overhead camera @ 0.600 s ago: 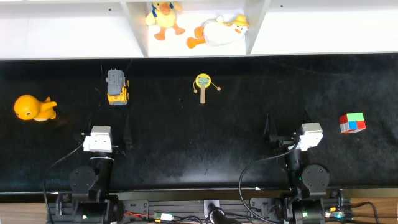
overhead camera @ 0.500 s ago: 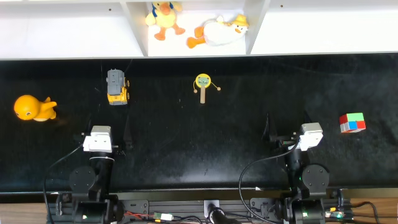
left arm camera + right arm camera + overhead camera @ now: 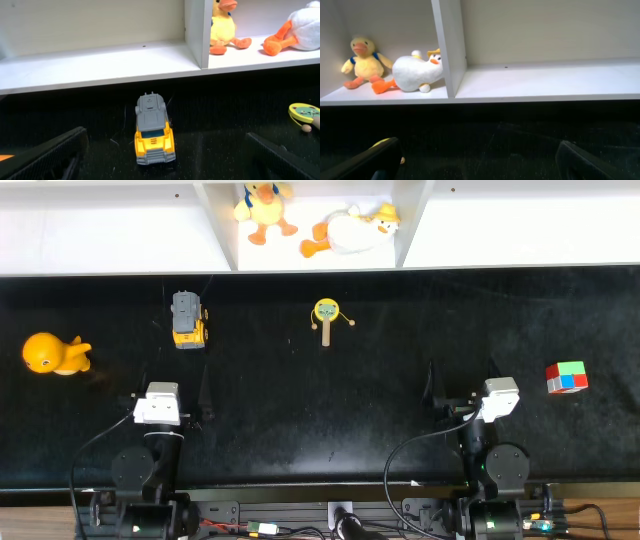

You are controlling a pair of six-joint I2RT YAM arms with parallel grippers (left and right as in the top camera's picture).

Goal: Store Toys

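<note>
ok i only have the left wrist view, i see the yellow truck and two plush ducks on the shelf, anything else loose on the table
observer: yes, an orange duck sits on the black table, out to the left of the truck.
operator: anything on the right arm's side
observer: a colour cube lies near the table's right end, apart from the right gripper.
operator: is that gripper holding anything
observer: no, its fingers are spread open with nothing between them.
</note>
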